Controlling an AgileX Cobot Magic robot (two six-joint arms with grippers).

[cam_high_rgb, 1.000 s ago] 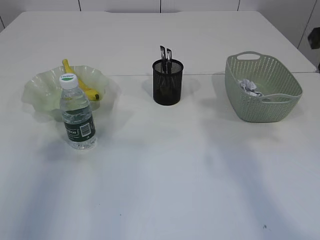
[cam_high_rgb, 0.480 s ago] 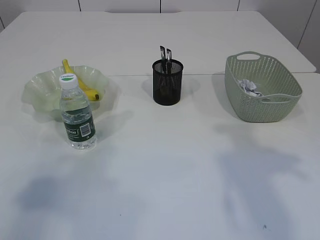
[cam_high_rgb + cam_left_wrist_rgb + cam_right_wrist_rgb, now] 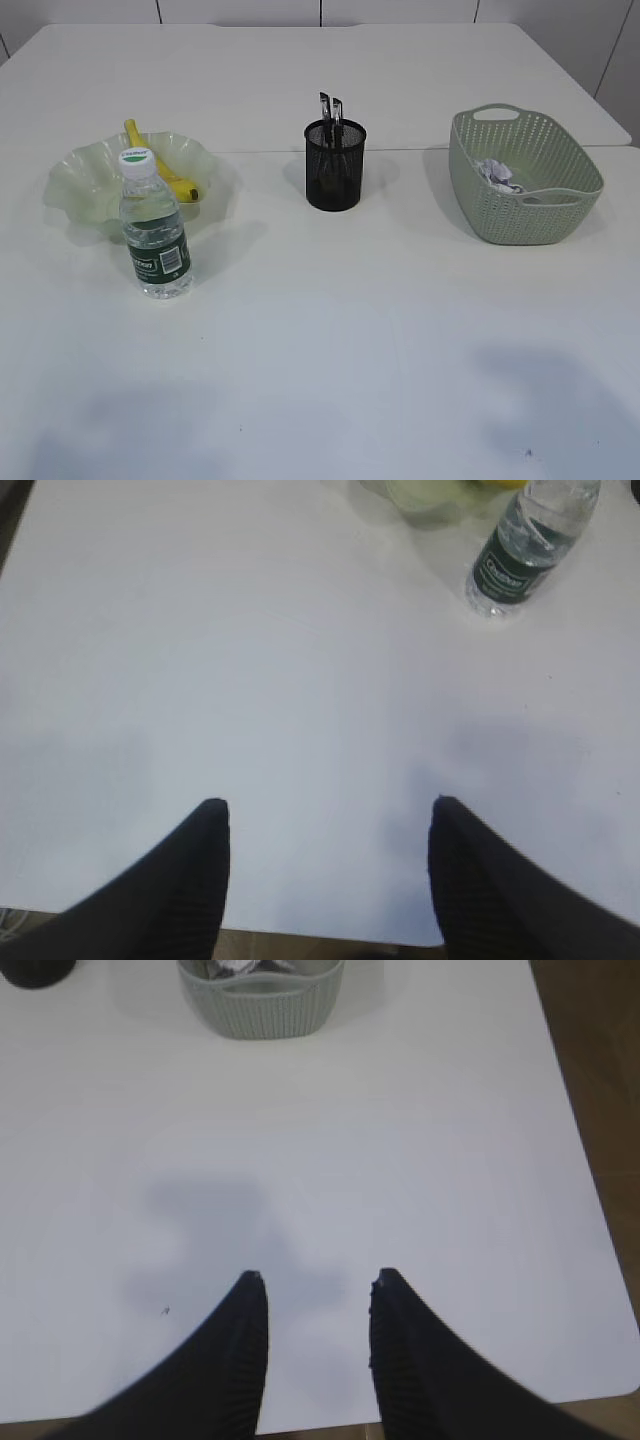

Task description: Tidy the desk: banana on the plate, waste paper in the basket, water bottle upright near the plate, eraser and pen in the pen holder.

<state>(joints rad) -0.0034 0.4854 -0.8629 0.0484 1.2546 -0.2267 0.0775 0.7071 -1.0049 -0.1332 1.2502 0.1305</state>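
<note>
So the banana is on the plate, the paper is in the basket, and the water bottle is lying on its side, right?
Not quite: the water bottle stands upright beside the plate, as the exterior view shows. The banana is on the plate and the paper is in the basket.

A white table (image 3: 330, 330) fills most of the exterior view, its surface plain apart from a small dark speck (image 3: 529, 453) near the front right. Behind the table's far edge runs a pale panelled wall (image 3: 400, 10). Brown floor (image 3: 590, 1070) shows beyond the table's right edge.
</note>
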